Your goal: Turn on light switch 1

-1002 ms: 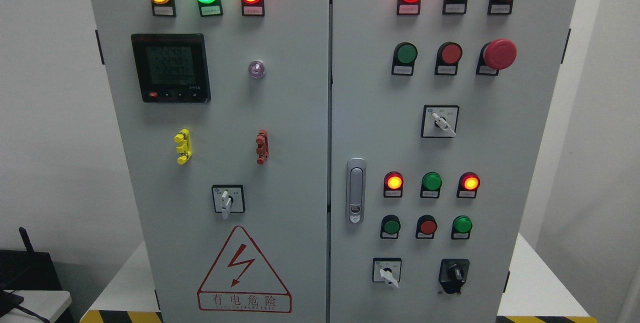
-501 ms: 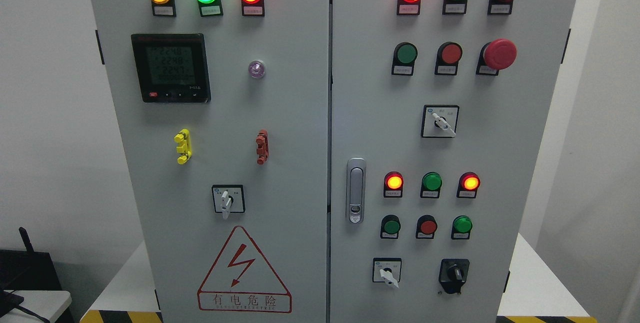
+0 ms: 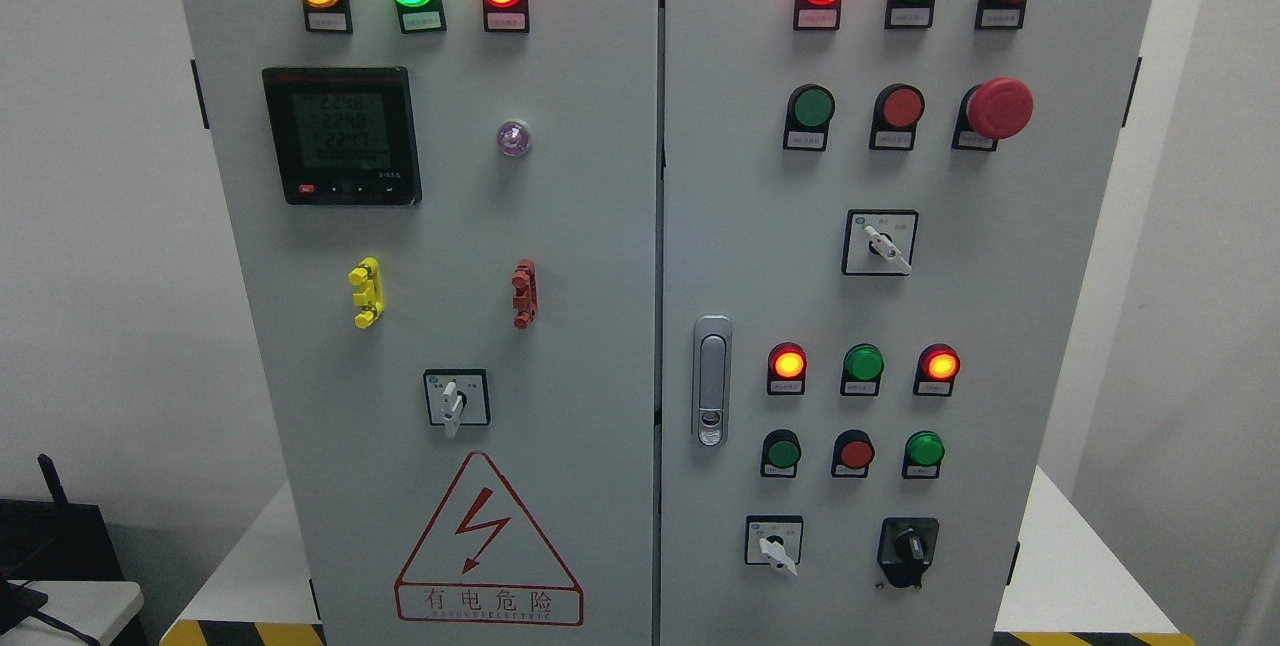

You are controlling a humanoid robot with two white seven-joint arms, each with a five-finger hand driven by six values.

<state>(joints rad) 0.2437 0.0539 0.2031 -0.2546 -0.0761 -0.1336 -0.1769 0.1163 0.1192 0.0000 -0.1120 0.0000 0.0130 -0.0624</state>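
A grey electrical cabinet (image 3: 600, 226) with two doors fills the head view. Its left door carries lit yellow, green and red lamps along the top, a digital meter (image 3: 341, 135) and a white rotary switch (image 3: 455, 400) pointing down. On the right door are green and red push buttons (image 3: 811, 107), a red emergency stop (image 3: 998, 108), a rotary switch (image 3: 880, 243), and lower down a white rotary switch (image 3: 773, 542) beside a black one (image 3: 908, 548). Which of these is light switch 1 cannot be told from the labels. Neither hand shows.
A grey door latch (image 3: 711, 381) sits at the right door's left edge. The cabinet stands on a white table (image 3: 1070, 566) with yellow-black edge tape. A dark device lies on a small table (image 3: 60, 606) at lower left.
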